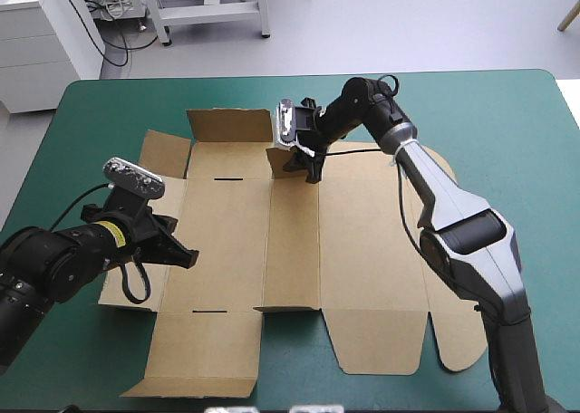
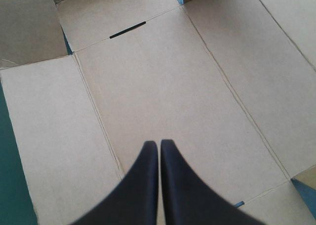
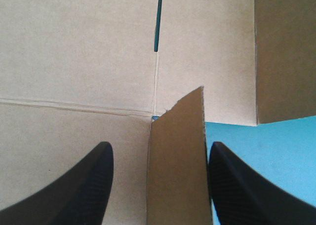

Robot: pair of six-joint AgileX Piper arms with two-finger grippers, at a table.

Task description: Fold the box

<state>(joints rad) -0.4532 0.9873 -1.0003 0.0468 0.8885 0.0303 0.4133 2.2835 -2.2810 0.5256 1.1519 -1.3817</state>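
The box (image 1: pixel 227 241), a sheet of brown board, lies spread across the teal-green table (image 1: pixel 507 114). Left jaws, pressed shut, hover over its 9 o'clock panel; right jaws, wide apart, straddle a raised flap (image 3: pixel 177 175) (12 o'clock edge).

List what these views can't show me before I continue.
- High view: the left arm covers part of the box.
- Right wrist view: the raised flap is cut off at its base; contact with the open fingers unclear.
- Left wrist view: whether the shut fingers touch the box.
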